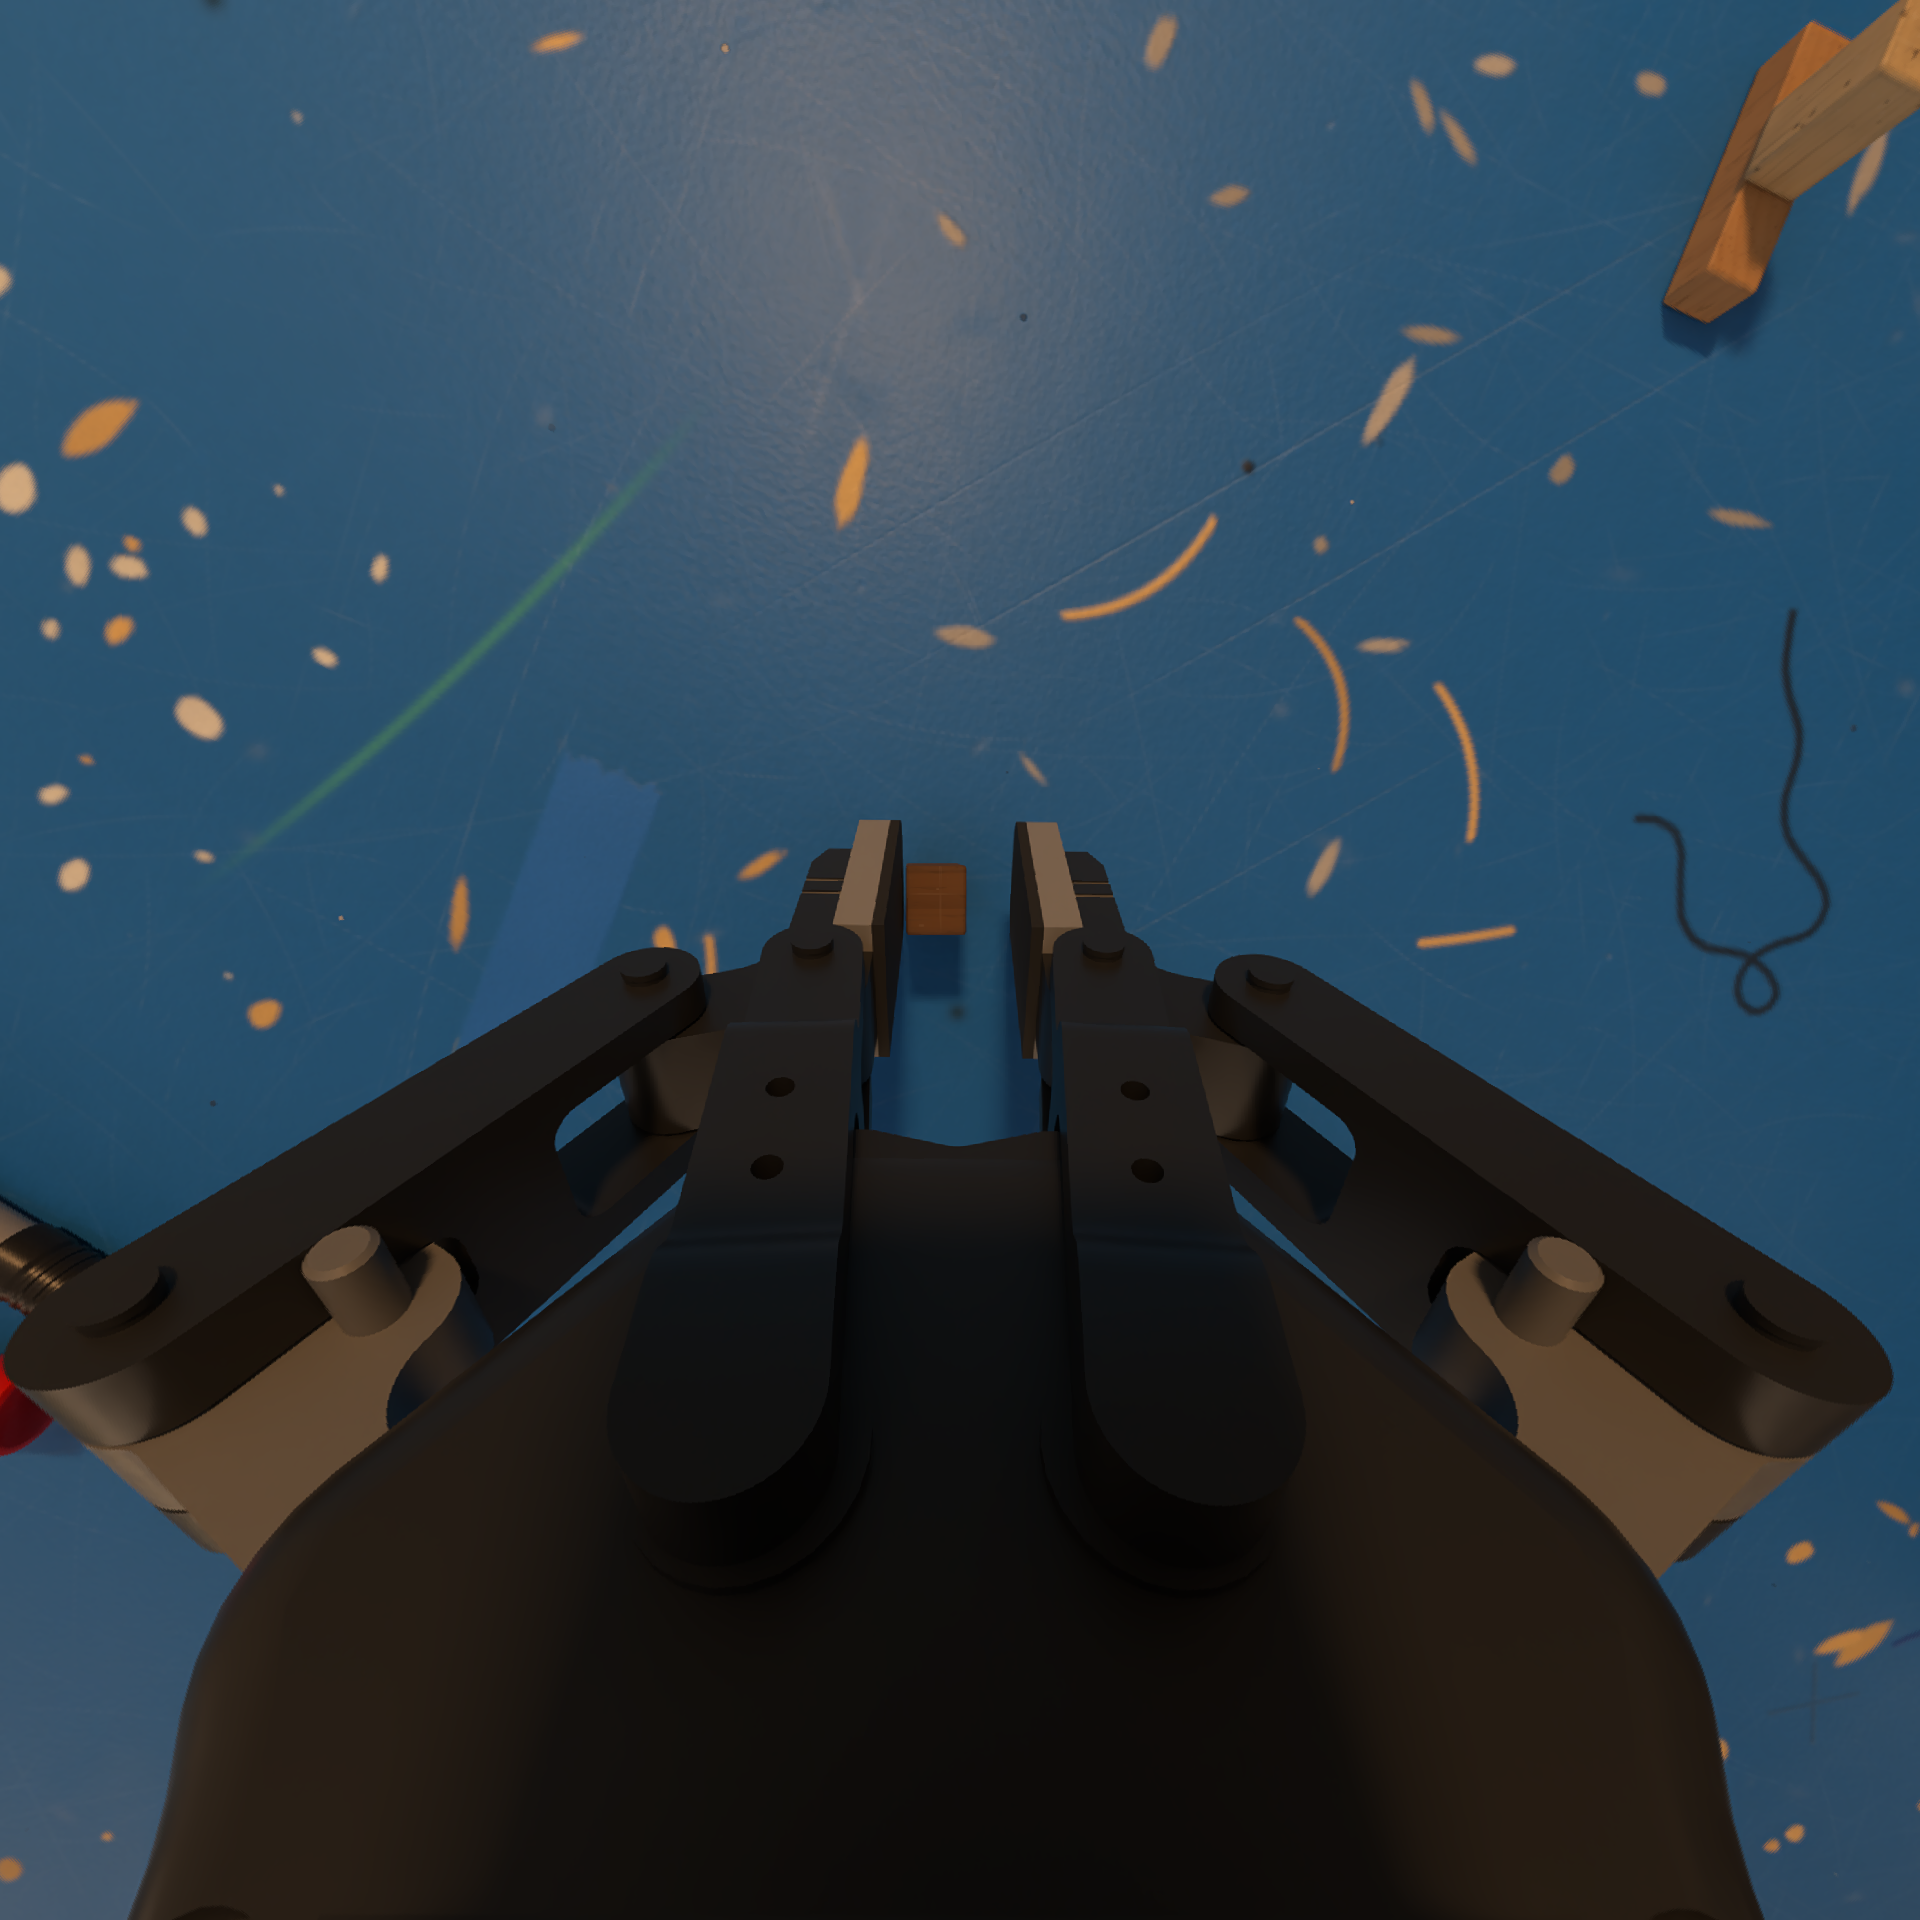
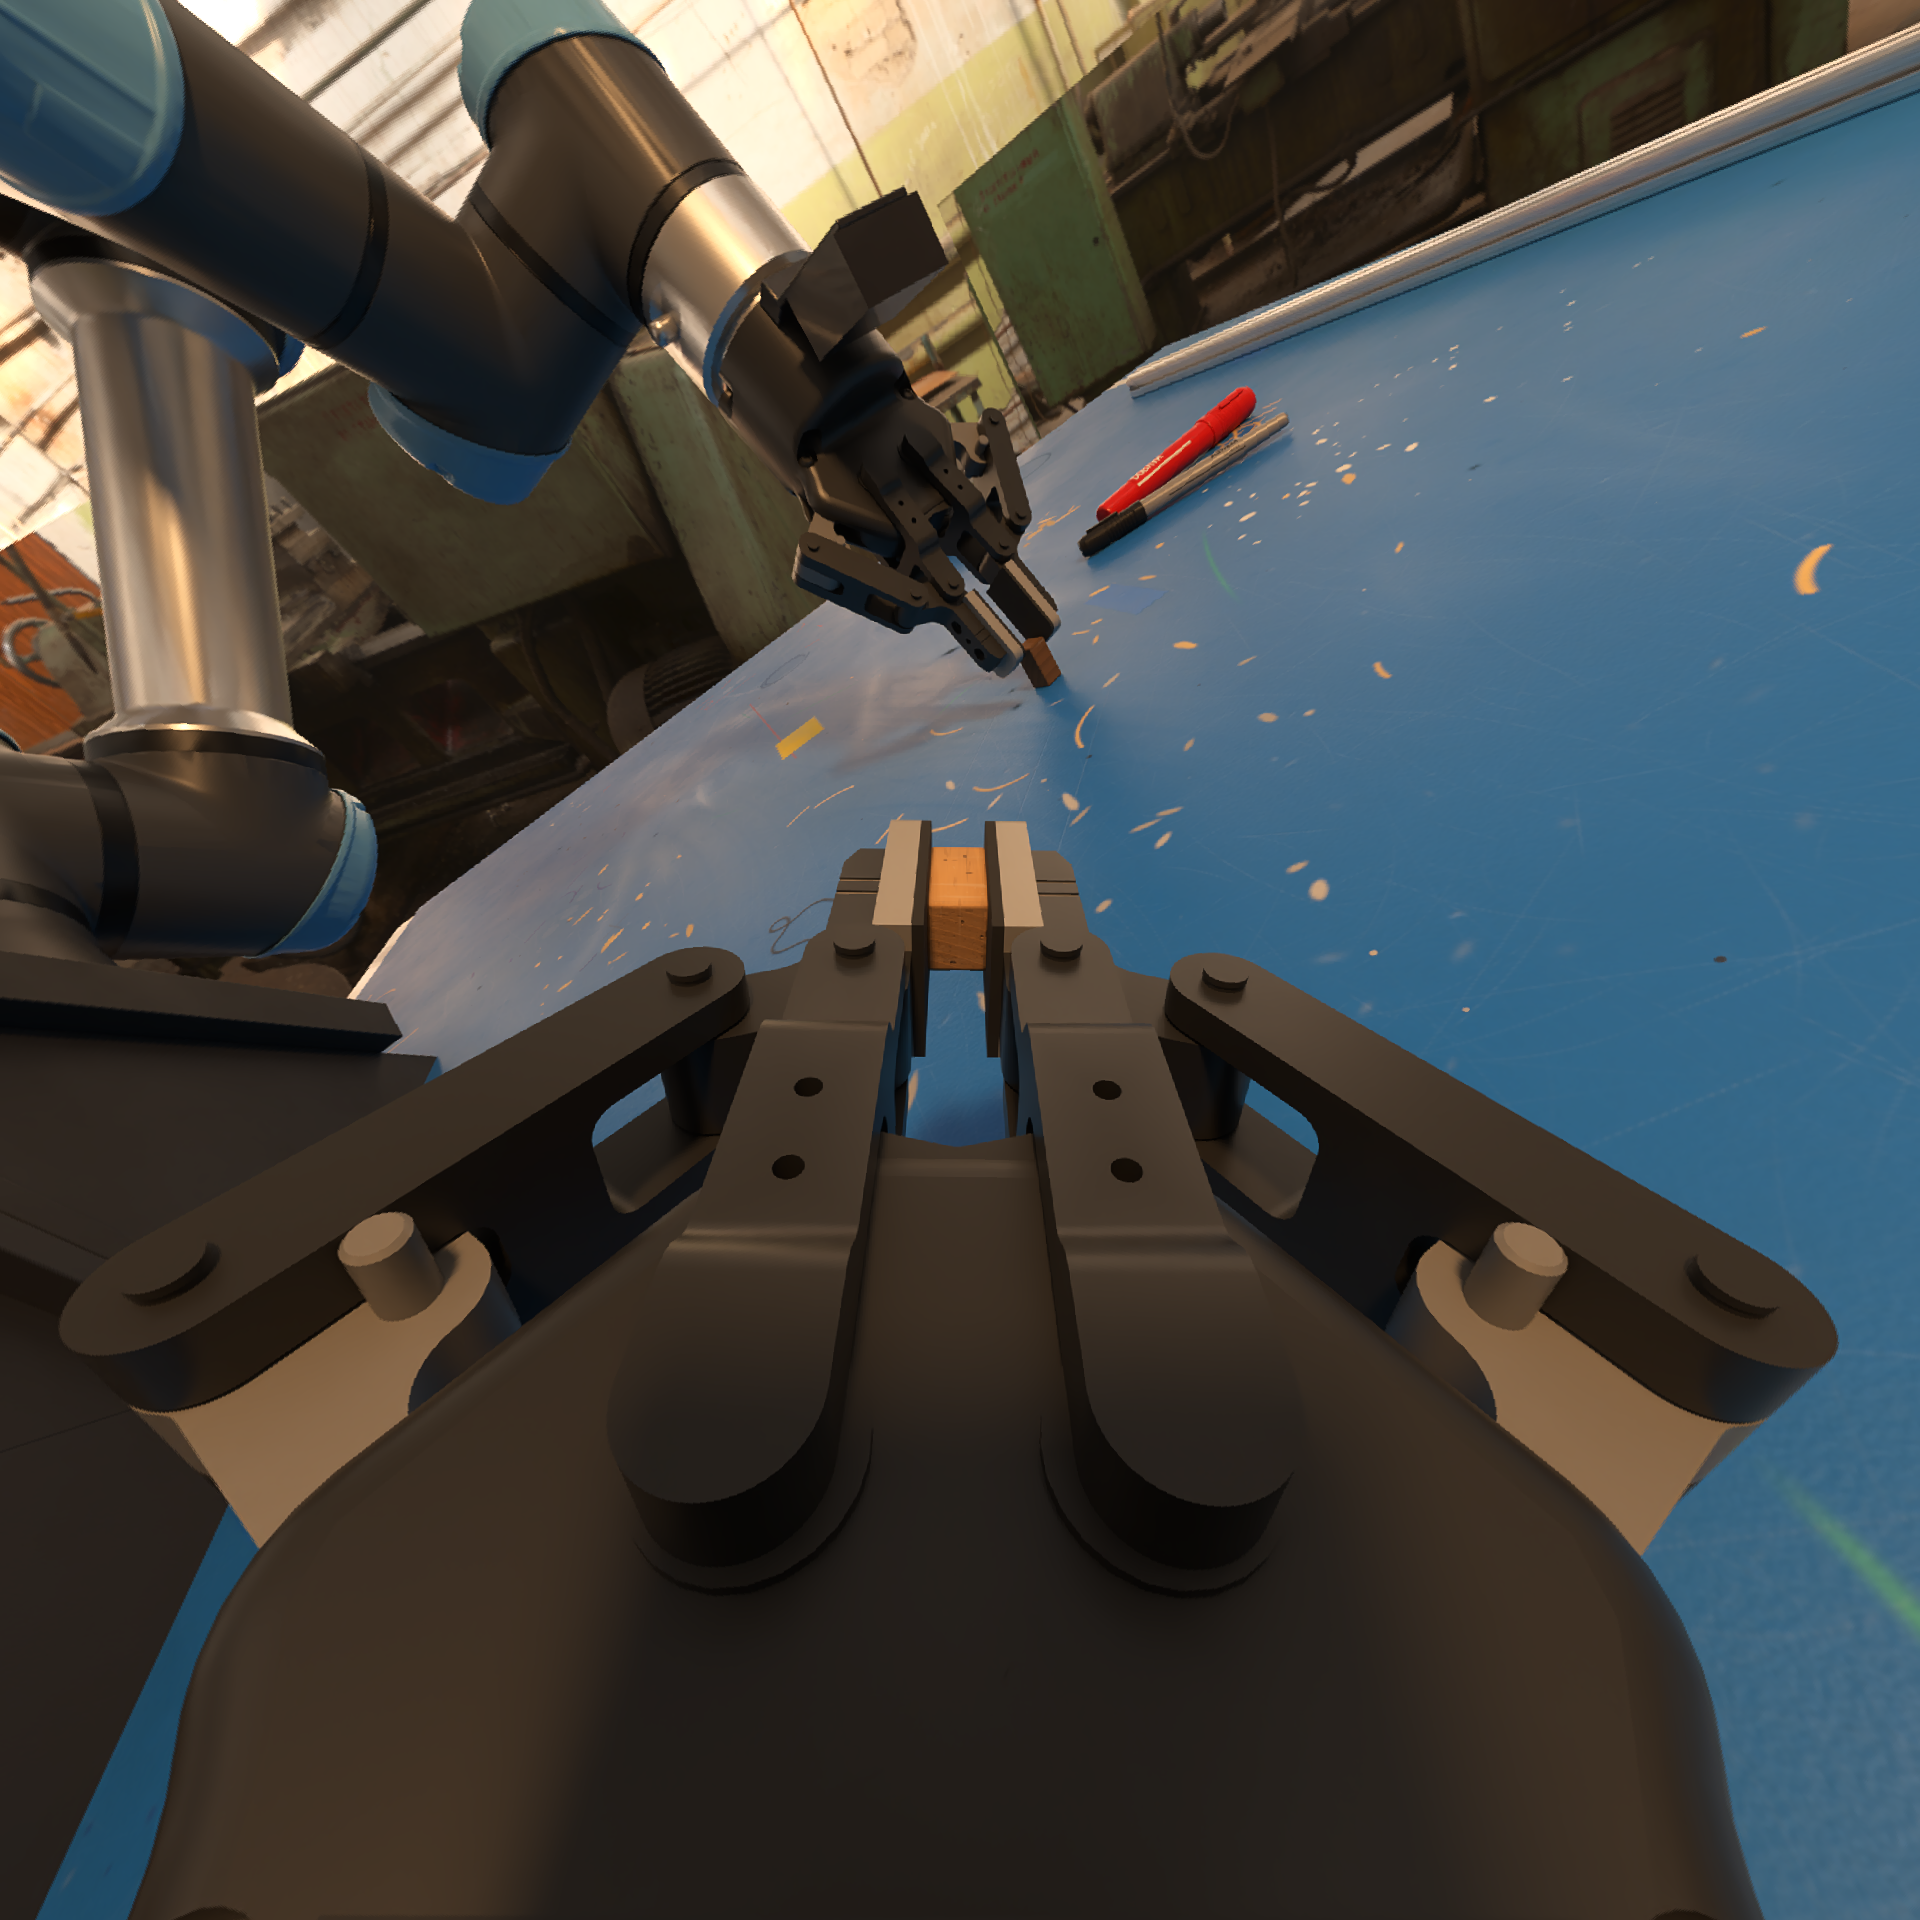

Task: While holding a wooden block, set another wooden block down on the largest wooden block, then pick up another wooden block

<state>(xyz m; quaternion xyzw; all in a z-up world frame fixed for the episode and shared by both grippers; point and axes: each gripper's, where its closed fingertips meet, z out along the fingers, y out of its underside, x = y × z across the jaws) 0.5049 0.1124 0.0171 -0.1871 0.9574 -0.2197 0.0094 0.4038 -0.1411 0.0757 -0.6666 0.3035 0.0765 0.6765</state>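
The jaws of the left gripper (image 1: 957, 914) stand apart around a small brown wooden cube (image 1: 936, 900) on the blue table (image 1: 935, 364), ready to pick it; the right gripper (image 2: 957, 899) clamps a light wooden cube (image 2: 957, 906), kept aloft. Well away, a pale block (image 1: 1839, 99) rests across the long brown block (image 1: 1730, 197), apparently already placed.

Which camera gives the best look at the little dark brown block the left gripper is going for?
The left wrist view: the small brown block sits on the blue table between the open fingers of the left gripper. The right wrist view shows it far off and tiny, partly hidden by a fingertip.
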